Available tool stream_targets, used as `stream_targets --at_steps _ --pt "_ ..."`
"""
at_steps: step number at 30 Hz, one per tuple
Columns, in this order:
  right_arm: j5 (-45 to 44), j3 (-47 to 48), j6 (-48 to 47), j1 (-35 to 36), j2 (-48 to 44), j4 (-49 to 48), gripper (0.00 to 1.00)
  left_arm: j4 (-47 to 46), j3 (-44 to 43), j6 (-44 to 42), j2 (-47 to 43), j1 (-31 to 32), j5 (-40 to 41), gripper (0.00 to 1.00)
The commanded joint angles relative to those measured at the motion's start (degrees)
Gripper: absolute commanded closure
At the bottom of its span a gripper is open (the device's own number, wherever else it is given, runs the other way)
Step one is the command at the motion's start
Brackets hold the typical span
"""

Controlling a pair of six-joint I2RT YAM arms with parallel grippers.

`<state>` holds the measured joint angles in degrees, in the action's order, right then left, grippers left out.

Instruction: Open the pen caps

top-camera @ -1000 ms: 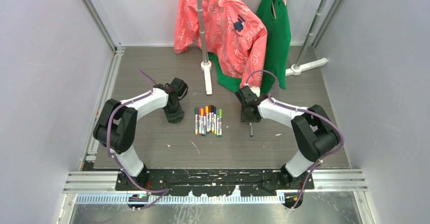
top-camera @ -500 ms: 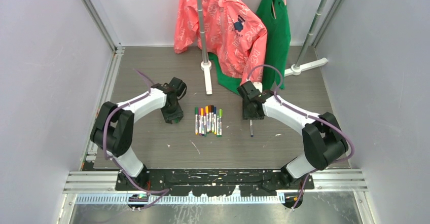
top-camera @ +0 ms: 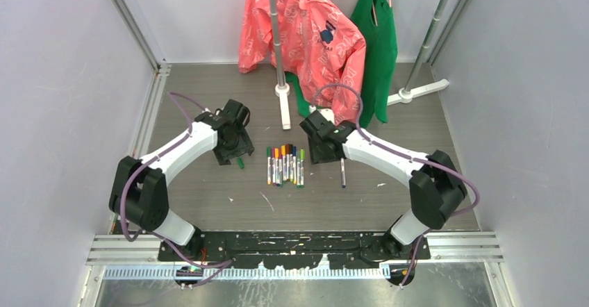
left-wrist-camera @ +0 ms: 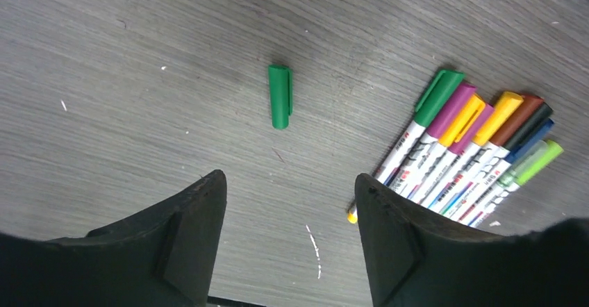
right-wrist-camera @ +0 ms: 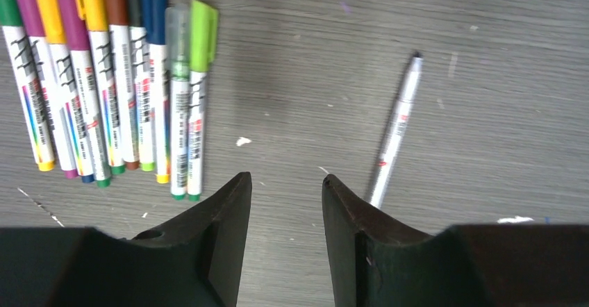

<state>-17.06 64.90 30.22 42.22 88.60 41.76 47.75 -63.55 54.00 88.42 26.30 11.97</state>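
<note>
A loose green pen cap lies alone on the grey table, just ahead of my left gripper, which is open and empty above it. In the top view this cap sits beside the left gripper. Several capped pens lie side by side mid-table, their coloured caps still on. An uncapped whitish pen lies apart to the right of the row. My right gripper hangs open and empty between the row and that pen.
A pink jacket and a green garment hang on a rack at the back. The rack's white foot stands just behind the pens, and another foot lies at the back right. White scuffs mark the table.
My left gripper has opened, let the green cap down onto the table and drawn back a little. My right gripper has opened wider and slid left, away from the uncapped pen.
</note>
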Motion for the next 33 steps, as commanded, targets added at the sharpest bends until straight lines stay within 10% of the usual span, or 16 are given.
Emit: stream_targets --at_steps 1,17,19,33 --pt "1.2 3.4 3.3 2.4 3.6 -2.1 0.52 2.4 -1.6 1.0 -5.3 0.2 -1.0 0.30" --pt "2.4 7.4 7.6 6.9 13.8 -5.7 0.52 2.4 3.7 0.5 -16.2 0.2 -3.1 0.16" --pt "2.2 7.7 7.9 7.2 14.5 -5.8 0.52 2.0 4.5 0.4 -17.0 0.2 -3.3 0.01" --pt "0.2 6.6 9.2 7.4 14.6 -6.8 0.52 2.6 4.4 -1.1 -17.0 0.2 -2.7 0.02"
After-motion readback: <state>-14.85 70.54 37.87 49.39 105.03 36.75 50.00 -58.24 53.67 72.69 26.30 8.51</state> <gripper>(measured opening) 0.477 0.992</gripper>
